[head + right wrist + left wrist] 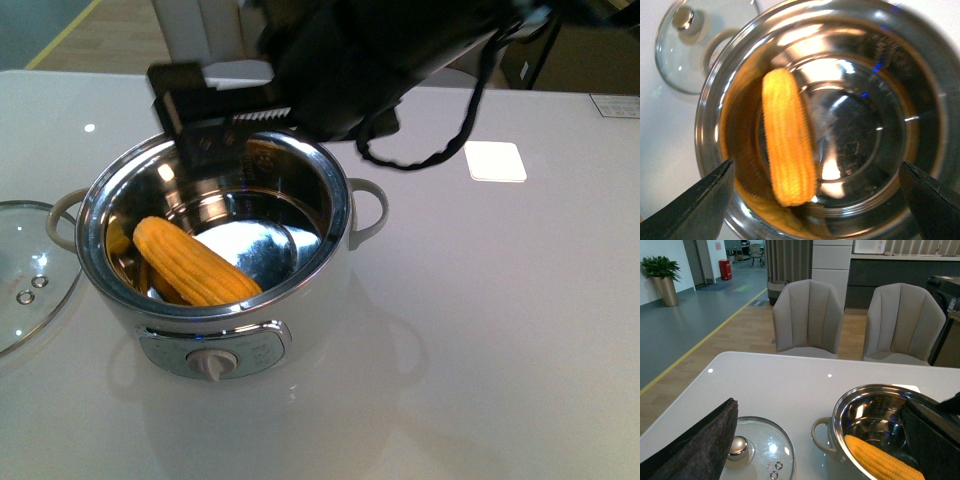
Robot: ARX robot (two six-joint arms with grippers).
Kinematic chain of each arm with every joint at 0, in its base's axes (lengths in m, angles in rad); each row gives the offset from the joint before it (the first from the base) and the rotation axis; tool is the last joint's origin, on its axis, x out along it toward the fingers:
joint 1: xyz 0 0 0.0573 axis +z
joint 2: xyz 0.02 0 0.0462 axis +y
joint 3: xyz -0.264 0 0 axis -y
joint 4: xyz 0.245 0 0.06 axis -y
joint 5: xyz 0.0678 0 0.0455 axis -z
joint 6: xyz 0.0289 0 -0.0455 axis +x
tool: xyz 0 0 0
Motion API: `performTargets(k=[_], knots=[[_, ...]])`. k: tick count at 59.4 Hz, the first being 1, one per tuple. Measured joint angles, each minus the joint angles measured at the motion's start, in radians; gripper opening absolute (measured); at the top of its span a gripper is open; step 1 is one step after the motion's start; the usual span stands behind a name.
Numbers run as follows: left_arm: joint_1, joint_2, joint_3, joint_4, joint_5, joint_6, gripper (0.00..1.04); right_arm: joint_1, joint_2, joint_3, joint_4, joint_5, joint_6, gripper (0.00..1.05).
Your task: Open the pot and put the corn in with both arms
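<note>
Front view: yellow-orange corn (193,264) lies tilted inside the lidless pot (320,290).

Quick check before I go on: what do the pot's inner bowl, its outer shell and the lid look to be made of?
Inner bowl: polished metal, likely steel; it mirrors the corn and lights. Pot shell: glossy white, probably plastic or enamel; can't tell which. Lid: clear glass, the table shows through it, with a shiny metal knob.

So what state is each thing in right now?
pot: open, lid off.
corn: inside the pot, leaning on its wall.
glass lid: flat on the table beside the pot.
right gripper: open above the pot, empty.
left gripper: open, empty.
</note>
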Motion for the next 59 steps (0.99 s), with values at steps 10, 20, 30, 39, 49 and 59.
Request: performTargets(k=[10, 20, 30, 39, 49, 59], knots=[[0.0, 0.0, 0.0, 0.0, 0.0, 0.0, 0.98, -0.164, -0.185, -0.09, 0.064, 0.096, 0.02, 0.96], [0.0, 0.0, 0.0, 0.0, 0.0, 0.0, 0.98, -0.235, -0.319, -0.227, 0.208, 0.298, -0.01, 0.96], [0.0, 0.0, 0.0, 0.0, 0.001, 0.0, 0.98, -0.29, -0.456, -0.445, 0.526, 0.476, -0.039, 0.85], [0.0, 0.0, 0.0, 0.0, 0.0, 0.0, 0.98, -0.354, -0.567, -0.721, 0.898, 0.42, -0.052, 0.54], [0.0, 0.0, 0.0, 0.0, 0.0, 0.0, 0.98, -0.41, -0.687, -0.874, 0.932, 0.368, -0.055, 0.24], [0.0, 0.0, 0.0, 0.0, 0.0, 0.0, 0.98, -0.452, -0.793, -0.987, 0.933, 0.322, -0.058, 0.02]])
